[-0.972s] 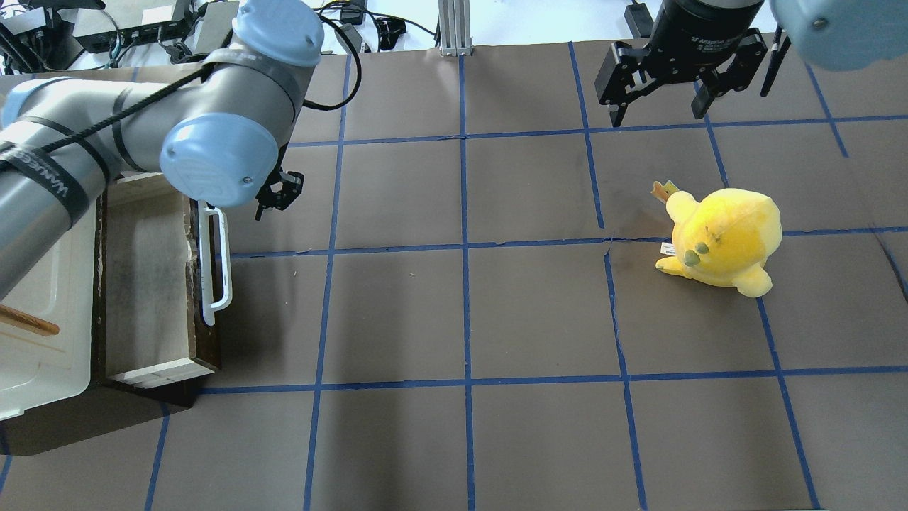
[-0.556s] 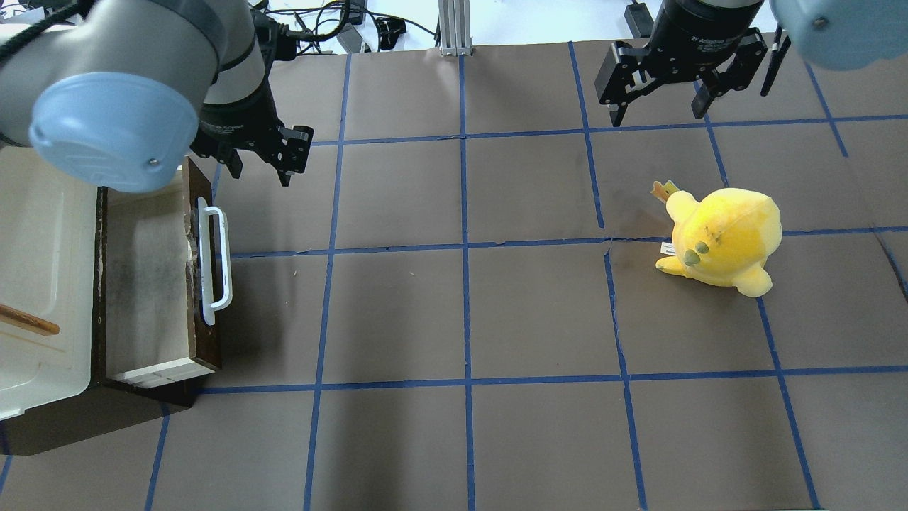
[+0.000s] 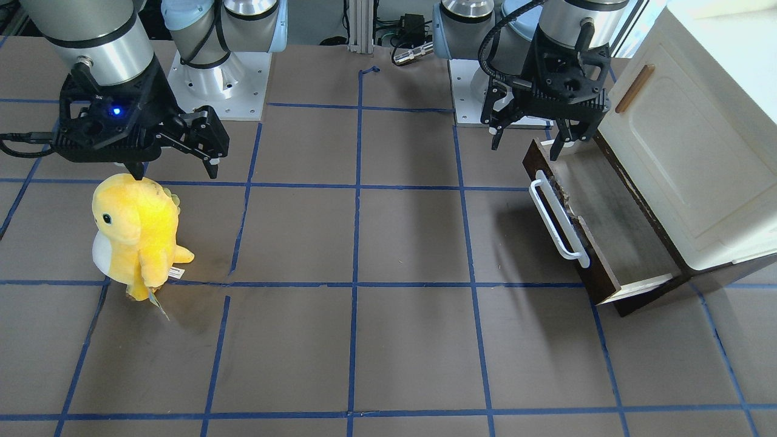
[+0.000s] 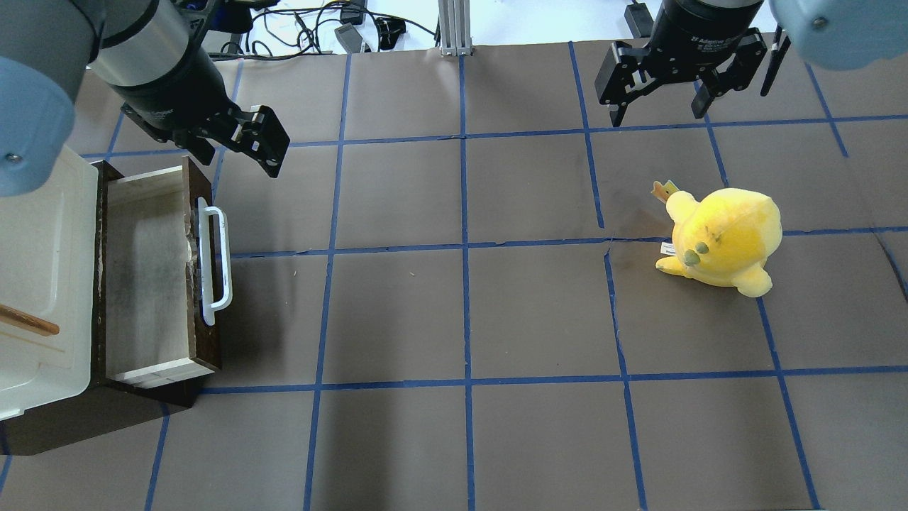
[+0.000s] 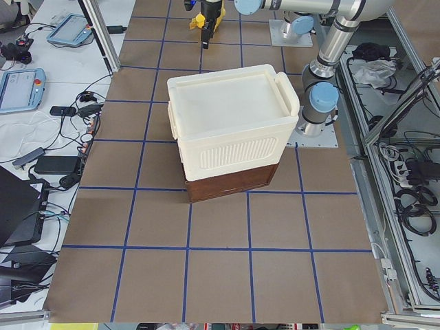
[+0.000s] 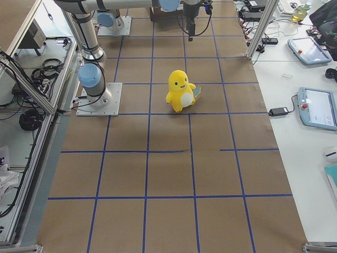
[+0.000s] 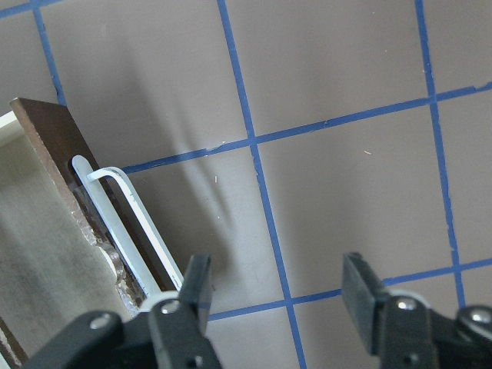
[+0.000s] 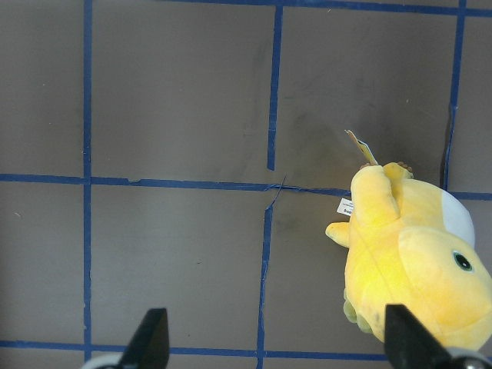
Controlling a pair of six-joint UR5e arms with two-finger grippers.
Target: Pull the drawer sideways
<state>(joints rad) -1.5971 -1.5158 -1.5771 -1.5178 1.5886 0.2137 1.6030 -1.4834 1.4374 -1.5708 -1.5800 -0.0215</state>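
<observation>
At the overhead view's left edge, the drawer stands pulled out. The left gripper, fingers spread and empty, hovers above; descending, it might bump the white handle.

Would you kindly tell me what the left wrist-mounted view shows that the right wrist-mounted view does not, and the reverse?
Only the left wrist-mounted view shows the drawer, pulled open, with its dark wooden front and white bar handle, seen past the open left gripper. Only the right wrist-mounted view shows the yellow plush toy, standing beyond the open right gripper. Both share the brown table crossed by blue tape lines.
</observation>
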